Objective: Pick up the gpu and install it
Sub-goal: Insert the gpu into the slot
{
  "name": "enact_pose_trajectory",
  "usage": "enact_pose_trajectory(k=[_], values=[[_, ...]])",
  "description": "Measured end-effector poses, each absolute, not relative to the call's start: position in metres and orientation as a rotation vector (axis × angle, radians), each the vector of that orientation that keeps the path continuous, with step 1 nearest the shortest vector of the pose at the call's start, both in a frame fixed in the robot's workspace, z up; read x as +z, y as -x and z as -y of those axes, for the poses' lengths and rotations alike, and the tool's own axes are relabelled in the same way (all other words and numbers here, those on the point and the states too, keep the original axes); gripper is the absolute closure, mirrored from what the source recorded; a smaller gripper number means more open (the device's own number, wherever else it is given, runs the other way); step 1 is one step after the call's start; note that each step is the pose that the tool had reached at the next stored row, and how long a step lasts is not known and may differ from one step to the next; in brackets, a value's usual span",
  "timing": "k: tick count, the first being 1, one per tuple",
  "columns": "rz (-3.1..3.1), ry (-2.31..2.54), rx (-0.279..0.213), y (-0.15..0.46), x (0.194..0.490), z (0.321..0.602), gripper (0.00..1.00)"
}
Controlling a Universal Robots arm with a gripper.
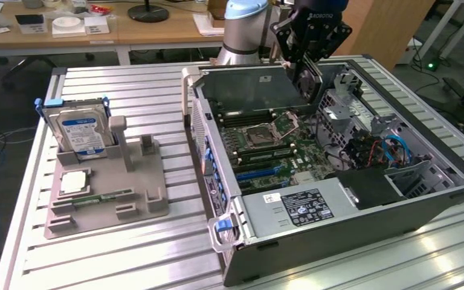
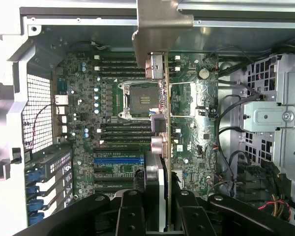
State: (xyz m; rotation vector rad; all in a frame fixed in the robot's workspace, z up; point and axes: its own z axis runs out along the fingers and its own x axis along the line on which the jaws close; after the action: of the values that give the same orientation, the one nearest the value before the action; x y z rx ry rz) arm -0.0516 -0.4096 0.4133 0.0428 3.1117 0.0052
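My gripper (image 1: 307,55) hangs above the far end of the open computer case (image 1: 425,208), shut on the gpu (image 1: 308,81). The gpu is a thin dark card held on edge. In the wrist view the gpu (image 2: 167,123) runs edge-on between the black fingers (image 2: 132,214), with its silvery metal bracket (image 2: 162,19) at the far end. My gripper (image 2: 160,209) holds it in the air over the motherboard (image 2: 113,123), to one side of the CPU socket (image 2: 140,98). The blue expansion slot (image 2: 115,160) lies to one side of the card.
A grey parts holder (image 1: 107,199) on the slatted table carries a blue-labelled hard drive (image 1: 83,130), a CPU (image 1: 72,181) and a green RAM stick (image 1: 95,198). Inside the case are the power supply (image 1: 296,205), a metal drive cage (image 2: 270,118) and loose cables (image 1: 393,151).
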Motion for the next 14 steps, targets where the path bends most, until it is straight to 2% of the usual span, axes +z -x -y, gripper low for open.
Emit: enact_pose_trajectory(k=[14], values=[[-3.107,0.180,0.008,0.0516,0.4134,0.4101,0.72]])
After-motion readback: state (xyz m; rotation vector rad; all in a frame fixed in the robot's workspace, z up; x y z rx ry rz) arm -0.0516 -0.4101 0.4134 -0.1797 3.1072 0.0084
